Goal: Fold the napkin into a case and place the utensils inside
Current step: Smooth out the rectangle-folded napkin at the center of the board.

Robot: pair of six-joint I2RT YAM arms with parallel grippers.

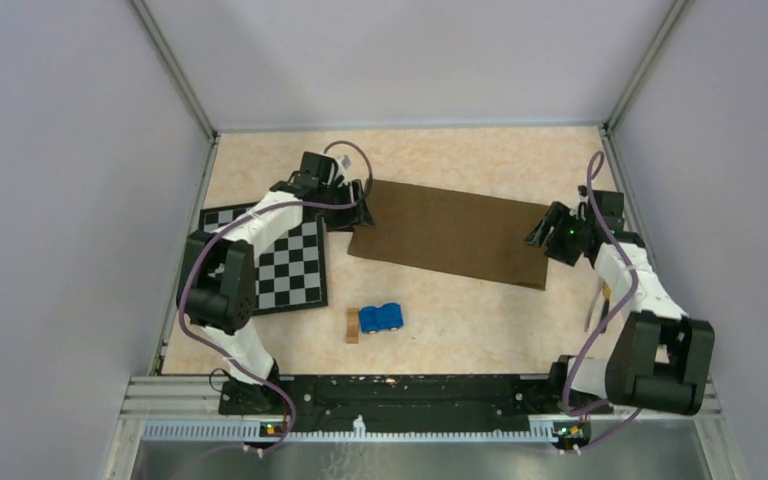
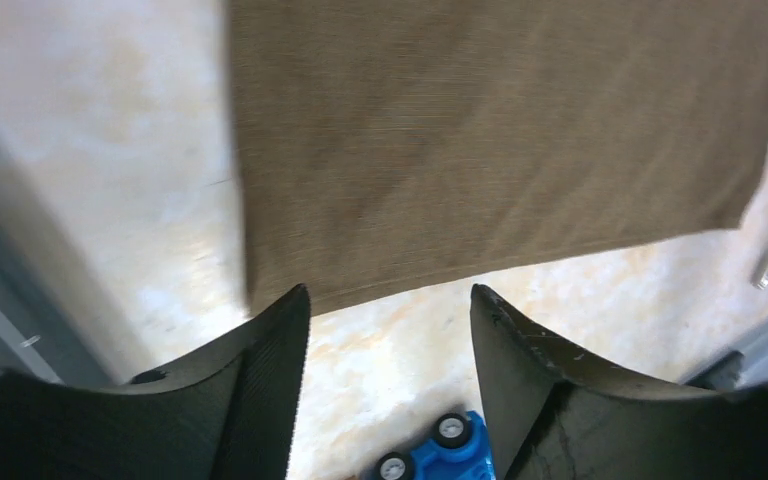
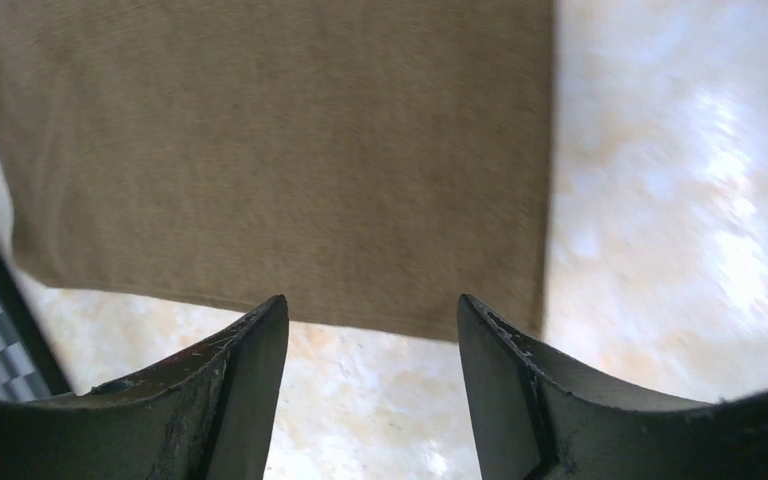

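Lying flat on the desk [image 1: 460, 320] just right of the checkered mat [image 1: 295, 265], the napkin [image 1: 450, 232] is free; left end effector [image 1: 363, 215] and right end effector [image 1: 542, 238] gape empty. Pinching one layer could unfold it.

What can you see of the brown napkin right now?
The napkin is plain dark brown woven cloth, lying flat on the table as a wide rectangle, slightly skewed. The left gripper and right gripper sit at its two short ends, fingers open, holding nothing.
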